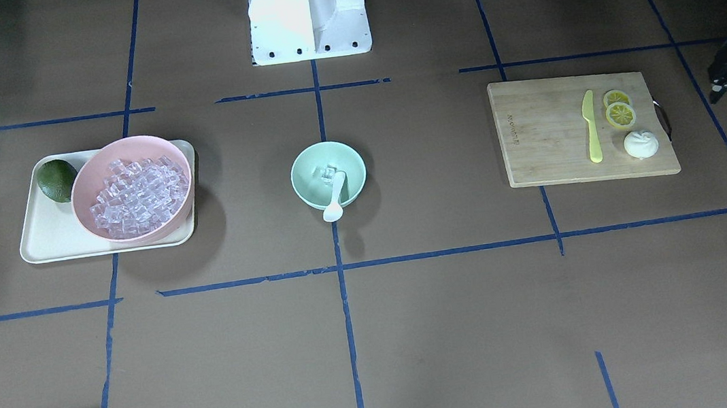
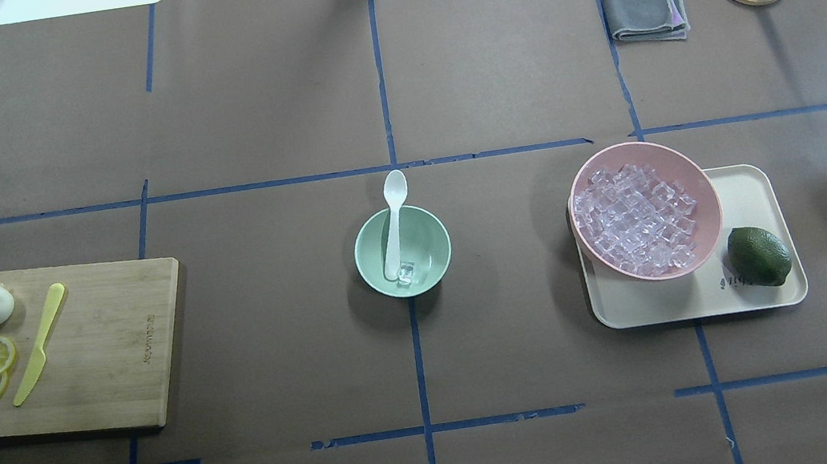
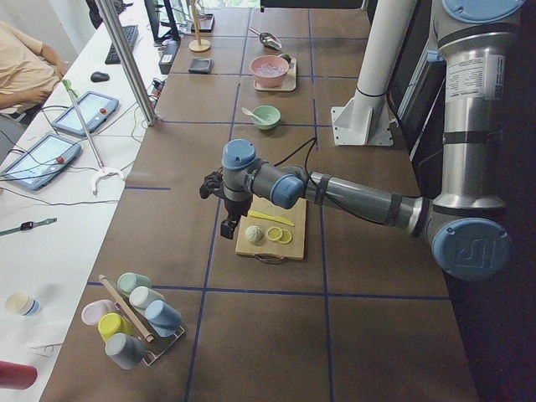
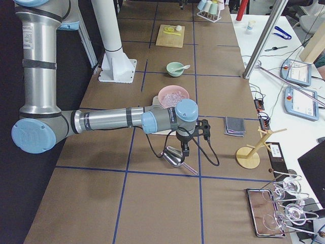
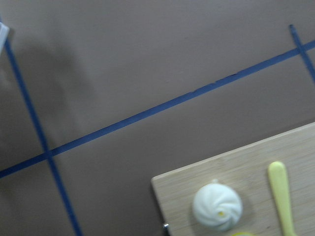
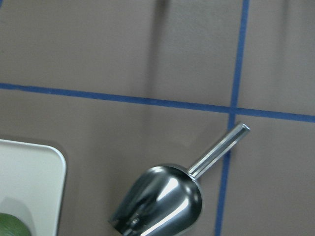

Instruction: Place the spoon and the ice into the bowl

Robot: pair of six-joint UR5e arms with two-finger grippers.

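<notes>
Leaning in the bowl (image 2: 366, 267), the spoon (image 2: 393, 219) seems light and stiff; hold its handle. Ice (image 2: 634, 221) looks slippery. Left gripper (image 3: 227, 230), right gripper (image 4: 184, 151): the jaws stand fully open.

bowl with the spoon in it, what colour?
Mint green, plain, no pattern. The bowl shows best in the overhead exterior view.

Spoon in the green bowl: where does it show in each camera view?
Front-facing: spoon at centre, scoop end over the bowl's lower rim.
Overhead: spoon at centre, scoop end over the upper rim.
Exterior left: spoon far off, top centre.
Exterior right: spoon far off, top centre.
Left wrist: not in it.
Right wrist: not in it.
Shared landmark: the mint-green bowl it leans in.
</notes>
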